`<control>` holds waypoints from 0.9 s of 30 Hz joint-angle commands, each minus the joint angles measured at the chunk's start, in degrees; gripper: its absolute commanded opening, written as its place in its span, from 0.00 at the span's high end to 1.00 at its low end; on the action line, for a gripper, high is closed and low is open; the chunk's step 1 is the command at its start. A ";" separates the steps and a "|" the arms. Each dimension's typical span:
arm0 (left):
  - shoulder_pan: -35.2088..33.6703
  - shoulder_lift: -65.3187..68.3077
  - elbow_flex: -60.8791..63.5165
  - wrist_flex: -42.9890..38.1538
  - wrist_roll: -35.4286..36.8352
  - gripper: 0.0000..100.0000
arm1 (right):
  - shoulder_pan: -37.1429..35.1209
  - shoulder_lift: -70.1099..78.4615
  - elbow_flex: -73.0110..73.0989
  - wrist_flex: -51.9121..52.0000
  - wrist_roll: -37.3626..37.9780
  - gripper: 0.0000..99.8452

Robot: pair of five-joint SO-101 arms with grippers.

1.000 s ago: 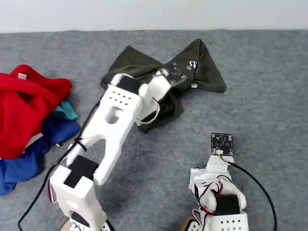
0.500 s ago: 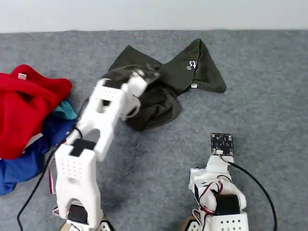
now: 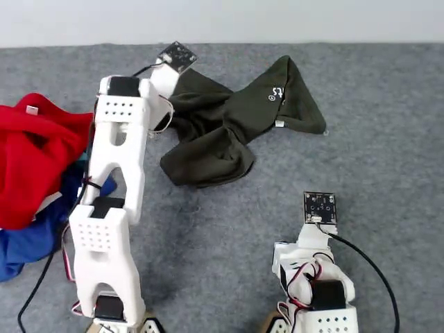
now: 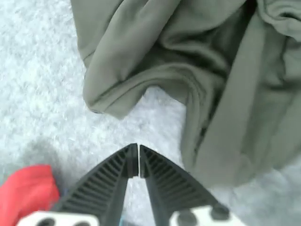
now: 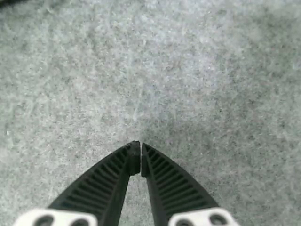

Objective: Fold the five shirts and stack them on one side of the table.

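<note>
A crumpled olive-green shirt [image 3: 229, 128] lies at the far middle of the grey carpeted table [image 3: 374, 159]. My left arm [image 3: 118, 159] stretches up to the shirt's left far corner. Its gripper [image 4: 138, 149] is shut on nothing and hovers over bare carpet just off the shirt's folded edge [image 4: 188, 66]. A bit of red cloth [image 4: 26, 193] shows beside the fingers. Red [image 3: 35, 159], teal [image 3: 98, 161] and blue [image 3: 38, 236] shirts are heaped at the left edge. My right gripper [image 5: 137, 149] is shut and empty over bare carpet, its arm [image 3: 316, 277] folded at the near right.
The white wall [image 3: 222, 21] runs along the table's far edge. Open carpet stretches across the right half and the near middle, between the two arm bases.
My left arm has swung from over the middle of the olive shirt leftward to its far left corner. The shirt's near lobe now lies uncovered. The right arm has not moved.
</note>
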 commanded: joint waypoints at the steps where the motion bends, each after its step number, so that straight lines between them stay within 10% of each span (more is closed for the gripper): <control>1: 3.08 -0.79 -5.76 8.35 -1.93 0.99 | -0.22 -0.57 0.79 -0.40 0.62 0.99; 15: 13.27 -1.23 15.69 11.08 -9.85 0.99 | -0.22 -0.57 0.79 -0.40 0.62 0.99; 27: 10.81 4.22 15.52 -5.80 -10.02 0.99 | -0.22 -0.57 0.79 -0.40 0.62 0.99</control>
